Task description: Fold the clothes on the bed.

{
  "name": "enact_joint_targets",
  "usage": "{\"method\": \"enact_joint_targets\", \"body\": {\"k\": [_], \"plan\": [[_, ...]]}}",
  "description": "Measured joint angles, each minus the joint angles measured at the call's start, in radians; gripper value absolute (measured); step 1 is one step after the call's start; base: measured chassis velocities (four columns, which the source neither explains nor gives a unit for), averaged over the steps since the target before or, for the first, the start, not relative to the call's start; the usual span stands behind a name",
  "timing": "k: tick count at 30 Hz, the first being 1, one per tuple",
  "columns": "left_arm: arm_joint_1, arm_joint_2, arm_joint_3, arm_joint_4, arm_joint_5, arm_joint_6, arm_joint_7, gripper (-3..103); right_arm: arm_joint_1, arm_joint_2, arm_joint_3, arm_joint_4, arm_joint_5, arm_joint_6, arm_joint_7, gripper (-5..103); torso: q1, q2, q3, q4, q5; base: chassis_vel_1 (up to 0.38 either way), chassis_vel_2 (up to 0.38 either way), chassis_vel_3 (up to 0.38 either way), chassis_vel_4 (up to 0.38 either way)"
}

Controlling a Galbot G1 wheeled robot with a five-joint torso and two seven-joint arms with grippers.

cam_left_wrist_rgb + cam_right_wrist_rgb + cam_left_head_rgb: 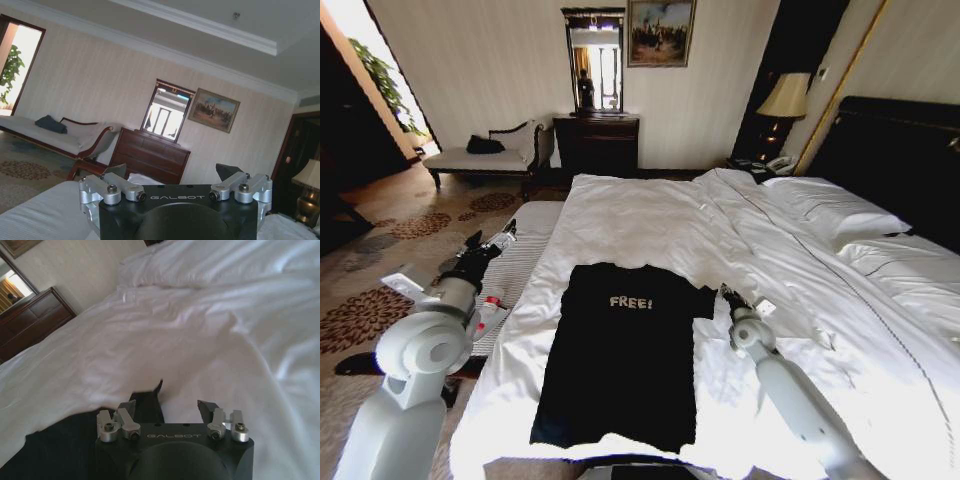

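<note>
The black T-shirt (620,350) is laid flat on the white duvet of the bed (650,215), its white "FREE!" lettering (631,302) facing up and its hem toward the foot of the bed. One sleeve on the right hand's side is spread out; the opposite side appears already tucked in, giving a straight edge.

The right hand (724,291) is held low over the bed, just beside the spread sleeve (701,298), with its fingertips at the sleeve's edge. In the right wrist view the right hand (171,404) is seen with its fingers apart; one fingertip (131,403) lies over the black fabric (147,402) and the other over bare white duvet. Whether the cloth is touched cannot be told.

The left hand (490,240) is held well apart from the T-shirt, out past the bed's edge above the striped bench (520,262). In the left wrist view the left hand (172,172) is seen with fingers spread wide and nothing between them, directed toward a dark wooden dresser (150,155).
</note>
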Motion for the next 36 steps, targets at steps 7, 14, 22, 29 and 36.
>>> {"method": "enact_joint_targets", "body": {"k": [7, 14, 22, 29, 36], "plan": [[-0.022, -0.001, 0.001, -0.015, -0.024, 0.012, -0.008, 100, -0.039, 0.047, 0.006, 0.027, 0.082, -0.012, 0.031, 91, 0.000, 0.000, 0.000, 0.0005, 0.0001, 0.000, 0.000, 0.000, 0.000], [-0.033, 0.000, 0.006, -0.008, -0.027, 0.015, -0.010, 100, -0.030, 0.086, 0.011, 0.002, 0.118, -0.012, 0.039, 99, 0.000, 0.000, 0.000, 0.0005, 0.0001, 0.000, 0.000, 0.000, 0.000], [-0.036, -0.003, 0.019, 0.000, -0.017, 0.017, -0.011, 100, -0.054, 0.109, 0.030, 0.028, 0.138, -0.005, 0.034, 68, 0.000, 0.000, 0.000, 0.0002, 0.0003, 0.000, 0.000, 0.000, 0.000], [-0.013, -0.011, 0.014, -0.004, 0.001, 0.017, -0.011, 100, -0.054, 0.122, 0.034, 0.036, 0.136, 0.001, 0.031, 40, 0.000, 0.000, 0.000, 0.0005, 0.0002, 0.000, 0.000, 0.000, 0.000], [0.008, -0.013, 0.003, -0.014, 0.008, 0.016, -0.010, 100, -0.057, 0.130, 0.038, 0.050, 0.124, 0.008, 0.038, 19, 0.000, 0.000, 0.000, 0.0005, 0.0001, 0.000, 0.000, 0.000, 0.000]]}}
